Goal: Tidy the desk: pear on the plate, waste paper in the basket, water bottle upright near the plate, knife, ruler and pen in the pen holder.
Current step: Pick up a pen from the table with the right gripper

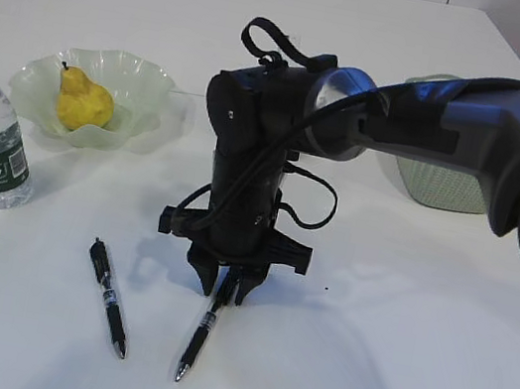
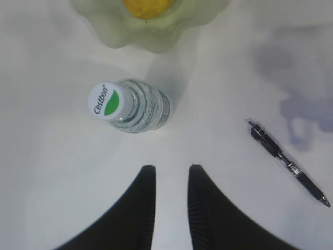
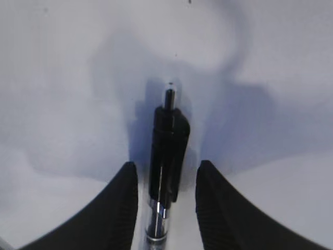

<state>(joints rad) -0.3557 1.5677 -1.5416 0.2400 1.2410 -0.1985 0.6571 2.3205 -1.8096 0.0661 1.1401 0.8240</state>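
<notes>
Pen [image 3: 166,156] lies between the right fingers [image 3: 130,203], its long axis along the gap; they straddle it, not yet closed. Left fingers [image 2: 143,203] hang narrow, empty.

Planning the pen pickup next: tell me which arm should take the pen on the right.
Right. Its hand is already down at the desk, fingers on either side of that pen, not yet touching it. The left hand hangs by the bottle, well away.
</notes>
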